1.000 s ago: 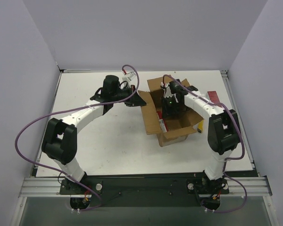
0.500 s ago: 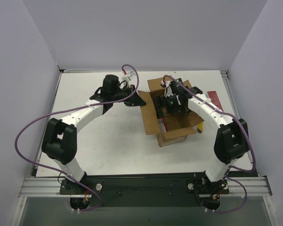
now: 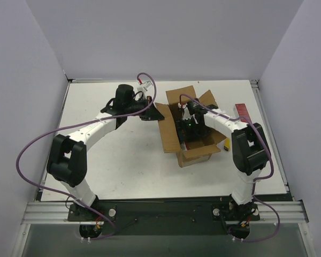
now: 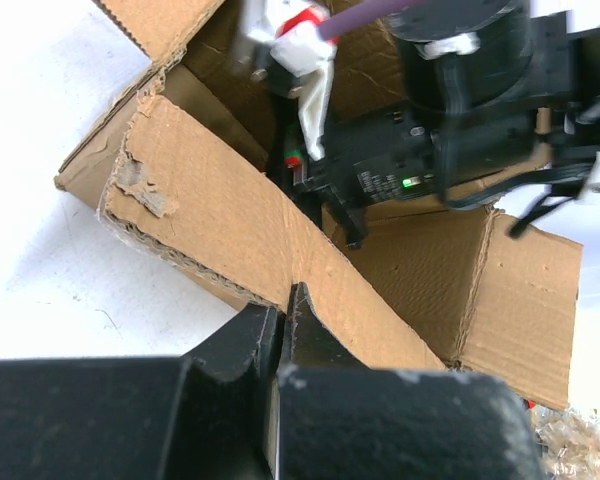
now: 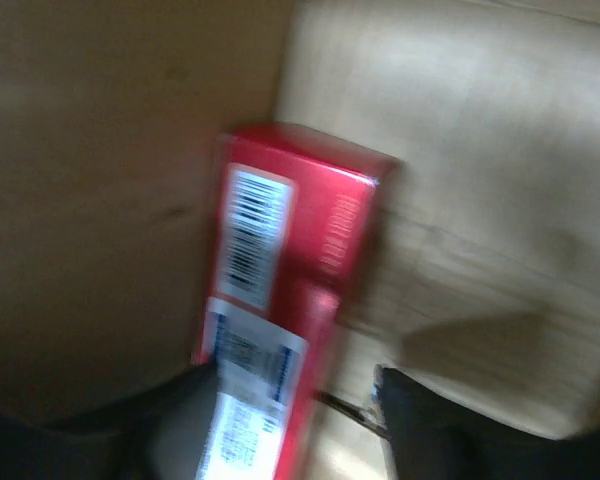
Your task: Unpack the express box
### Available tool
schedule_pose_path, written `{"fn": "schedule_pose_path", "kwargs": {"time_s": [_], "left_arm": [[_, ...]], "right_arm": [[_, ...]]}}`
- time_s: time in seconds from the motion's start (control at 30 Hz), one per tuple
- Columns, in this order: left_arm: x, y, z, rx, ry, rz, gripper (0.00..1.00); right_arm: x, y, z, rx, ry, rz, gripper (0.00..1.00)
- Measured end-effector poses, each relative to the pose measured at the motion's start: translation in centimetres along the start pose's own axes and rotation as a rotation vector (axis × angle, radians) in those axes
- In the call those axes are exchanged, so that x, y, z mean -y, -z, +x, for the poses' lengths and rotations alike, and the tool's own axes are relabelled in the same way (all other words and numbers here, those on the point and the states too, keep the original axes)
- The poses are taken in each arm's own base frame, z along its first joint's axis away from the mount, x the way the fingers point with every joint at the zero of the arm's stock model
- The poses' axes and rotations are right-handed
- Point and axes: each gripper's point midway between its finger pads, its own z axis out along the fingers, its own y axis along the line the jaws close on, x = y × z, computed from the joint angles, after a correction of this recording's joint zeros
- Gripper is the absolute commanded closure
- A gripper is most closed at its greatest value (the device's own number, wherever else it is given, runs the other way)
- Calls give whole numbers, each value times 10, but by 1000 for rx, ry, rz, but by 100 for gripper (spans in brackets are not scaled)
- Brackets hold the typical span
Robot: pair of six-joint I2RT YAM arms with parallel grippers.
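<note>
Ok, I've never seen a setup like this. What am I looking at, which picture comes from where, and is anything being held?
These are two robot arms bolted at the near edge of a white table. The wide picture looks down from above and behind them. The other two come from a small camera on each wrist.

On the table stands an open brown express box, and a flat red pack lies to its right.

The left tool is shut and seems to pinch the edge of one box flap. The right tool reaches down into the box. Its fingers stand open either side of a second red pack on the bottom. That picture is blurred, but the pack does not look gripped.
</note>
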Motion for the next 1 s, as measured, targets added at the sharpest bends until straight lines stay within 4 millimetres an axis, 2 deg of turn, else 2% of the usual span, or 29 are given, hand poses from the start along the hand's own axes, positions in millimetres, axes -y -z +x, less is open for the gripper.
{"fn": "schedule_pose_path", "kwargs": {"time_s": [0.03, 0.1, 0.13, 0.4, 0.53, 0.8, 1.0], "left_arm": [[0, 0, 0, 0, 0, 0, 100], [0, 0, 0, 0, 1, 0, 100], [0, 0, 0, 0, 0, 0, 100], [1, -1, -1, -5, 1, 6, 100], [0, -2, -1, -4, 2, 6, 100], [0, -2, -2, -5, 1, 8, 100], [0, -3, -3, -5, -2, 8, 100]], "right_arm": [[-4, -4, 0, -4, -3, -30, 50], [-12, -5, 0, -4, 4, -74, 86], [-16, -6, -1, -4, 13, -100, 100], [-18, 0, -5, 6, 18, -118, 100], [-13, 18, -9, 37, 35, -102, 100], [-20, 74, -35, 185, 97, -87, 100], [-14, 78, -35, 188, 94, -48, 100]]}}
